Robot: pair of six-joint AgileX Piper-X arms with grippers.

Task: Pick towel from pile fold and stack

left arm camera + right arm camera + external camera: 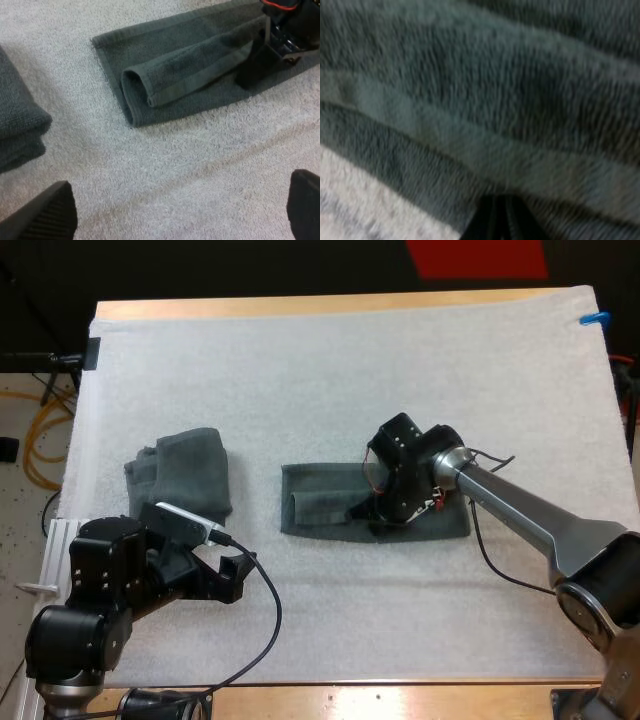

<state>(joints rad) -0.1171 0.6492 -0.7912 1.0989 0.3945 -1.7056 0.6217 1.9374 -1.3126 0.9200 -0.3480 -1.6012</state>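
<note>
Towel (330,502), soft, limp and light, lies half folded beside the stack (185,480); best taken by its hem. The right claw (385,515) pinches its flap, the left claw (237,574) gapes wide near the stack.

Robot lab bay: left arm (100,600) and right arm (530,520) at a wooden bench (300,308), white mat (350,370), orange cables (42,440) on floor (20,530).

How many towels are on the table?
2: one towel mid-mat under the right gripper; one folded bundle left of it, which may hide more.
</note>
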